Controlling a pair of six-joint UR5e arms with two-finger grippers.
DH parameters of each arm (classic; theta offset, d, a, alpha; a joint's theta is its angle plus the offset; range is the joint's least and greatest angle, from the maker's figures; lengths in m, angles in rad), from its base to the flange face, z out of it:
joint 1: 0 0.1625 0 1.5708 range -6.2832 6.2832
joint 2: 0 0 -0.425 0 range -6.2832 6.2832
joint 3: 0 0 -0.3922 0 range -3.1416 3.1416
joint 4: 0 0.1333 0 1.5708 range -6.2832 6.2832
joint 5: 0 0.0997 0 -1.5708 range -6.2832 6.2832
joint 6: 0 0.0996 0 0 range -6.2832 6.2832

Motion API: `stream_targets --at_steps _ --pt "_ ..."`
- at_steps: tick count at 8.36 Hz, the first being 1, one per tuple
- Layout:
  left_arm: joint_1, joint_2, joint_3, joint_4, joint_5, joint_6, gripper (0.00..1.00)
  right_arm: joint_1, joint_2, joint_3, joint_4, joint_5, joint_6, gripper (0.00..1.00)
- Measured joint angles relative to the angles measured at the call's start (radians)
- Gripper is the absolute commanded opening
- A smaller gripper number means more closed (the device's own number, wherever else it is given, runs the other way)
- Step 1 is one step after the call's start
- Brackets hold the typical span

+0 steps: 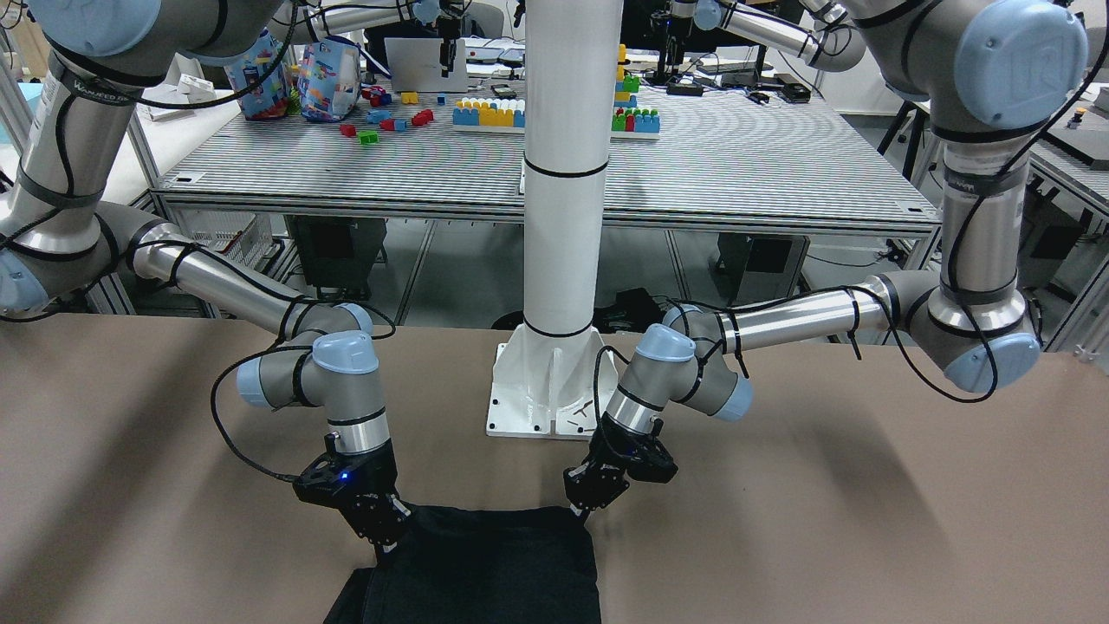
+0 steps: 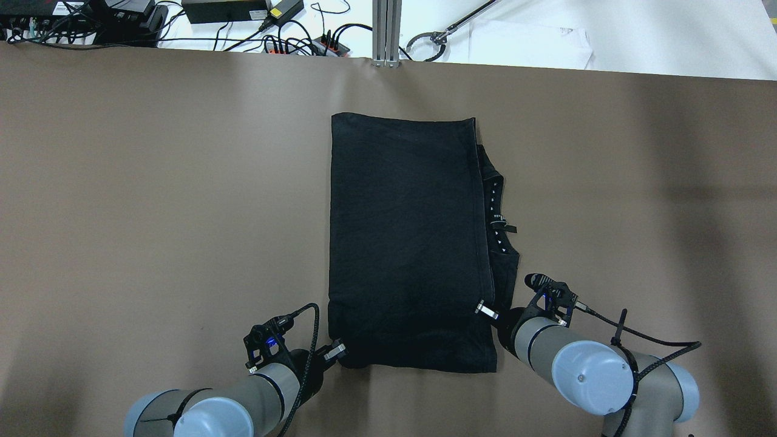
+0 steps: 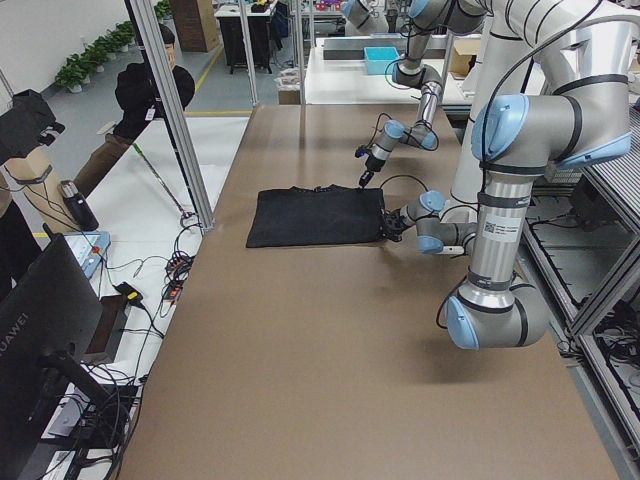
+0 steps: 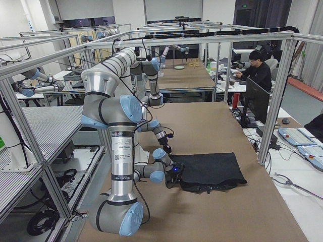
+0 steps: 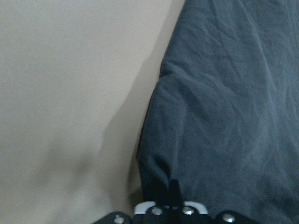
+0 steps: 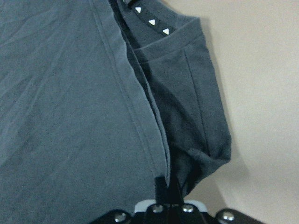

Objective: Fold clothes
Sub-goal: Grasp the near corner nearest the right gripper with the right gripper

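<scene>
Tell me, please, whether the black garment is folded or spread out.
Folded: the black garment shows a hemmed top layer lying over a lower layer, whose neckband peeks out beside it.

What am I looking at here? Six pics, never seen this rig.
The machine is two robot arms, a left arm and a right arm, each ending in a two-finger gripper, at a brown table. One picture faces the robot from across the table and one looks down from behind it. Two look along the table from its ends, and two come from cameras on the wrists. One black garment lies flat on the table, its collar peeking out on the robot's right. The left gripper pinches the near left corner. The right gripper pinches the hem near the right corner.
</scene>
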Motion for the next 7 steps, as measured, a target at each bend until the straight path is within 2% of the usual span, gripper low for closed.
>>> stream_targets --at_steps 3,7 --pt "-0.001 -0.001 0.002 0.002 0.002 0.0 0.0 0.016 -0.018 -0.005 -0.002 0.004 -0.067 0.94" --pt "-0.001 0.0 0.006 0.003 0.004 0.0 0.0 0.024 -0.017 -0.022 -0.003 0.002 -0.106 0.76"
